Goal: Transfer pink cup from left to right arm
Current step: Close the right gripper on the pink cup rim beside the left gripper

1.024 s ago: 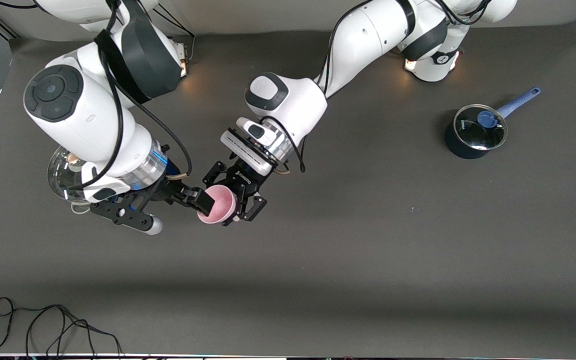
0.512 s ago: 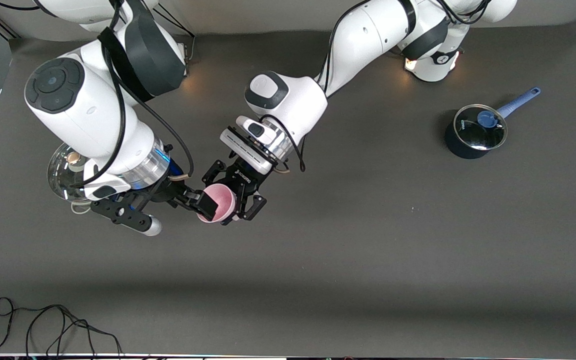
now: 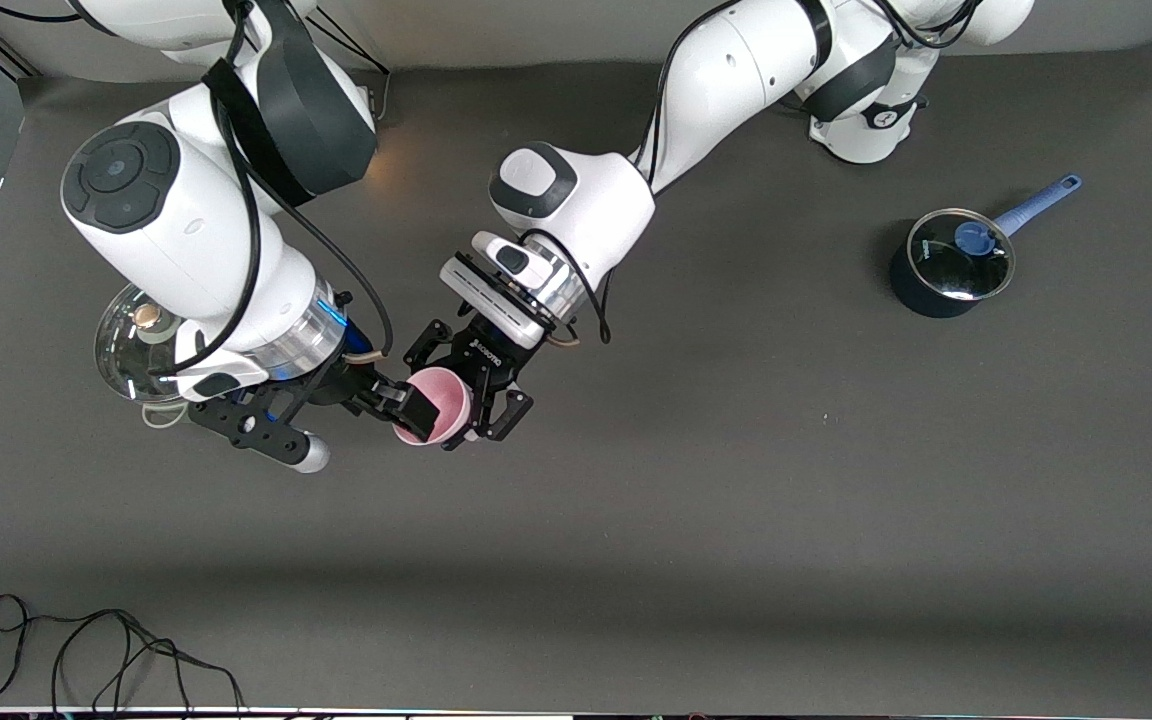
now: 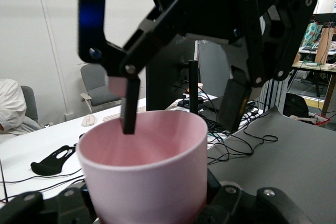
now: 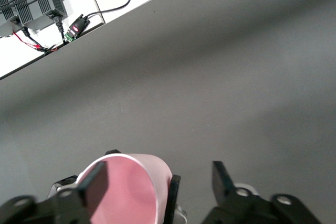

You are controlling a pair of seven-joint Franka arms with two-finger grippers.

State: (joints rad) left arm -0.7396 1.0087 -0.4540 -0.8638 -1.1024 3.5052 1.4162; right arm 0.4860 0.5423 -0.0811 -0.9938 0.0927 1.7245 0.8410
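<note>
To leave the rim free for the handover, clamps the pink cup [image 3: 439, 400] low on its tapered body in the left gripper [image 3: 466, 390], shut firmly on it, up in the air over the middle part of the table [image 3: 736, 500], toward the right arm's end. Presents the mouth upward. Sets the right gripper [image 5: 158, 186] astride the rim: one black finger [image 4: 128, 106] inside the cup, the other outside, jaws wide and not yet pressing the wall. Judged as the moment just ahead of the second grip; calls for closing on the wall ahead of any release by the left. Shows smooth, matte, pale-pink plastic, thin-walled, round, handleless; likely to flex or slip under a one-wall pinch. Leaves a lidded dark pot [image 3: 946, 275] with a blue handle standing well apart at the left arm's end.
</note>
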